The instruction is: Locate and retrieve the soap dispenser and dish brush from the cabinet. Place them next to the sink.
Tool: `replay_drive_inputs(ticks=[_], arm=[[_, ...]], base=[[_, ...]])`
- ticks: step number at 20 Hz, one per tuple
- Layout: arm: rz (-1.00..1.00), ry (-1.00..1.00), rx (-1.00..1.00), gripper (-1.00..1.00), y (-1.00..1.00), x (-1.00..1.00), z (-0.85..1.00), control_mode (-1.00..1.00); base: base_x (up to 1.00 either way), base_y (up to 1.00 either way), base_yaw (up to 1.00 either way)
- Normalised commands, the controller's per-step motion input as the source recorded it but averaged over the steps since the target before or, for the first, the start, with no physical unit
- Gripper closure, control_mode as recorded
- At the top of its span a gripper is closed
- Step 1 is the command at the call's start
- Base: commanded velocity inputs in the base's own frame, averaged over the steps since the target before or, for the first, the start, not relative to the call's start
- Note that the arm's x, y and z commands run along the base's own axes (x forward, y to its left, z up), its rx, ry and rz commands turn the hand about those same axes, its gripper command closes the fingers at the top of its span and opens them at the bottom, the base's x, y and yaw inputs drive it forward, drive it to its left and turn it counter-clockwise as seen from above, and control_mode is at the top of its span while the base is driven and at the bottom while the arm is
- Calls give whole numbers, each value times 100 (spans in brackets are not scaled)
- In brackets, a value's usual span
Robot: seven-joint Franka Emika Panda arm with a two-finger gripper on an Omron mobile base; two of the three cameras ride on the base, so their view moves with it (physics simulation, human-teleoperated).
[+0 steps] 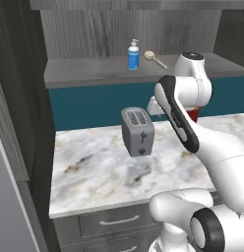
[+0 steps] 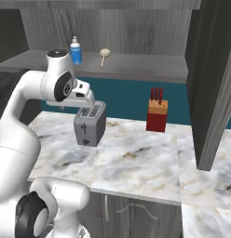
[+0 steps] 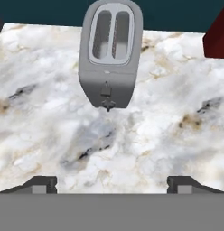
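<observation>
Overhead, the hand (image 3: 112, 182) hung wide open and empty above the marble table (image 3: 50, 113), facing the toaster (image 3: 111, 54); the soap dispenser (image 1: 133, 54) and dish brush (image 1: 154, 58) sat on the cabinet (image 1: 84, 71) shelf.

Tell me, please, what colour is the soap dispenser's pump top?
White, on the blue soap dispenser; it shows best in the left base view.

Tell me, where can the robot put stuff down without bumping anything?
The marble counter has lots of bare room in front of the toaster, out to its front edge. There is more between the toaster and the red knife block. On the cabinet shelf, the soap dispenser and dish brush crowd the middle, with the left end free.
</observation>
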Motion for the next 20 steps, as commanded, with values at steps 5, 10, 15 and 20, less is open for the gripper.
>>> replay_drive_inputs(ticks=[5,10,15,20], arm=[[0,-13,0,-100,0,-30,17,-100],[0,-16,3,-100,3,-28,25,-100],[-4,-25,7,-100,21,-12,23,-100],[-9,-22,1,-100,23,0,21,-100]], base=[[0,0,0],[0,0,0],[0,0,0],[0,0,0]])
